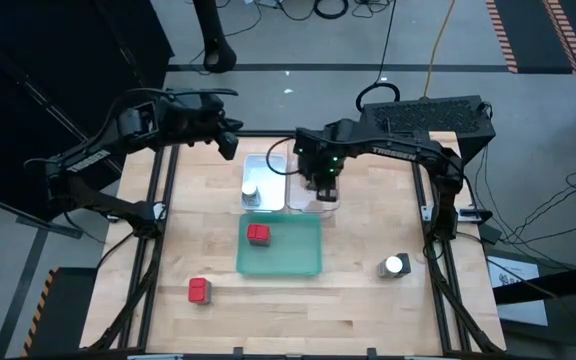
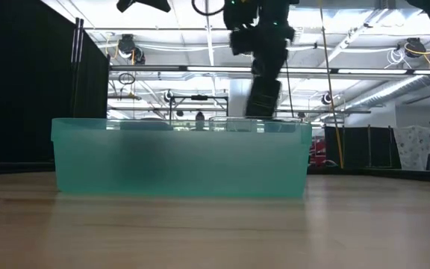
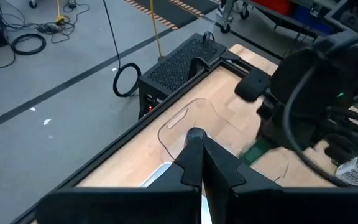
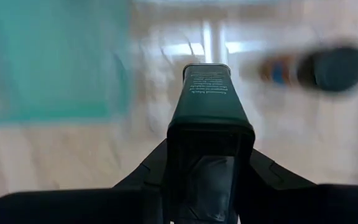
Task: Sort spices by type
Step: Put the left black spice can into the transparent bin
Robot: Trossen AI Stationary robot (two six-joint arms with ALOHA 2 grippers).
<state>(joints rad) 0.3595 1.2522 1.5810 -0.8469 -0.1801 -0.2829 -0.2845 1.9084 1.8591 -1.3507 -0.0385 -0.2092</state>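
Spices: five small containers can be made out on the wooden table point(image 1: 368, 300)
Dark grey tin point(image 4: 209, 118): pinched between the fingers of the right gripper point(image 1: 324, 190), held above the clear tray point(image 1: 310, 185) at upper centre of the high view; in the low view it hangs just over the far rim of the green tray point(image 2: 181, 161)
Red tins: one red tin point(image 1: 258, 234) lies inside the green tray, in its upper left corner; a second red tin point(image 1: 199, 291) sits on bare wood at lower left, well apart from the trays
White-lidded jars: one jar point(image 1: 250, 193) stands in the white tray point(image 1: 261, 165), left of the clear tray; another white-lidded jar point(image 1: 395, 266) stands on the table at lower right
Brown jar point(image 4: 319, 70): blurred dark-lidded shape at upper right of the right wrist view
Left gripper point(image 1: 230, 145): raised over the table's upper left edge, fingers point(image 3: 194, 163) pressed together, carrying nothing
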